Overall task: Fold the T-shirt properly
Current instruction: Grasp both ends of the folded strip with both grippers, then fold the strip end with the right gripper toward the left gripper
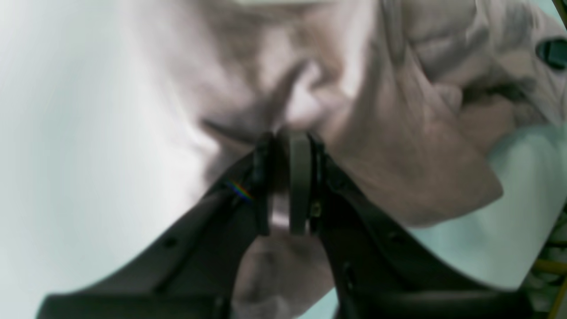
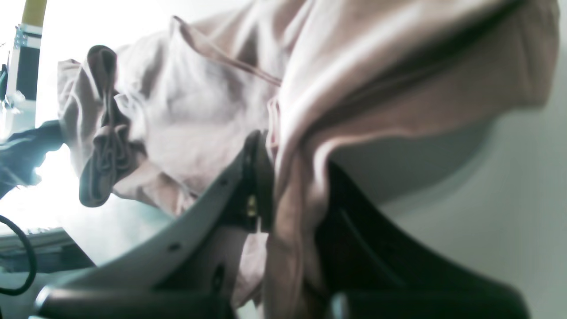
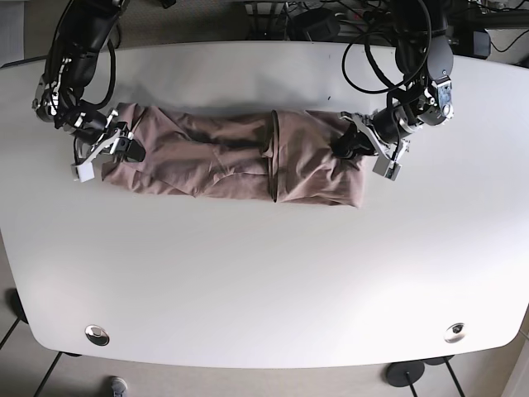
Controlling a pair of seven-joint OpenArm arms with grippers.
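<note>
A mauve T-shirt [image 3: 223,157] lies in a long band across the far half of the white table [image 3: 264,281], with a fold line near its middle. My left gripper [image 3: 343,145] is at the shirt's right end, shut on the cloth; in the left wrist view its jaws [image 1: 290,137] pinch bunched fabric [image 1: 398,155]. My right gripper [image 3: 131,151] is at the shirt's left end, shut on the cloth; in the right wrist view [image 2: 288,150] fabric [image 2: 190,119] runs between the fingers and drapes over them.
Black cables [image 3: 372,50] hang over the table's far edge behind the left arm. The table's curved front edge [image 3: 264,365] lies well below the shirt.
</note>
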